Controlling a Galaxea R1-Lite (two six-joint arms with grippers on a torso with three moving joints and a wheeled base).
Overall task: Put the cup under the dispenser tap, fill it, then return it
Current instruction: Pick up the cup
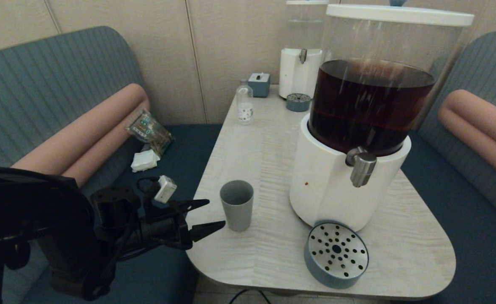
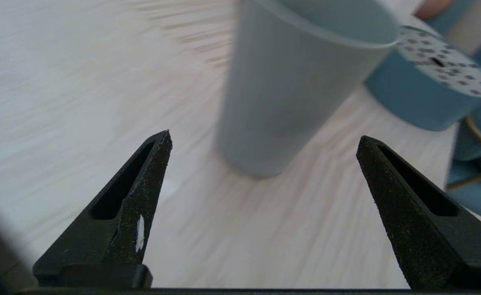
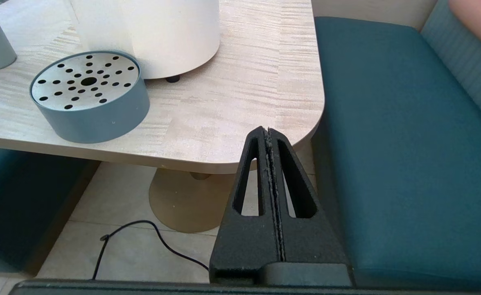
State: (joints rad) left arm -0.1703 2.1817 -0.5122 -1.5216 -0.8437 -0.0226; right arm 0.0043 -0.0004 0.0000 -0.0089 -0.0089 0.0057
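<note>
Two dispensers share the table [image 1: 269, 139]: the big one [image 1: 336, 185] w/ dark brown liquid stands near us, a smaller white one [image 1: 299, 76] w/ clear liquid sits at the far edge. We count two perforated drip trays as well, one [image 1: 336, 255] just in front of the big dispenser's base and a smaller-looking one [image 1: 298, 102] by the far unit. Then one cup [image 1: 237, 204], one small clear bottle [image 1: 244, 104] and one small grey box [image 1: 259, 84] toward the back.

Progress, as we judge it: nothing done yet. The cup is upright on the table, left of the big dispenser and well apart from the dispenser tap [image 1: 361, 165]; from the head view it looks empty. Grasp, carry under the tap, fill and return are all left.

Our left gripper [image 1: 212, 217] is just beside the cup, at its left, jaws spread wide and not touching it; in the wrist view the cup sits between and ahead of the tips. Our right gripper [image 3: 269, 131] is just off the table's near edge, fingers pressed together, holding nothing.
</note>
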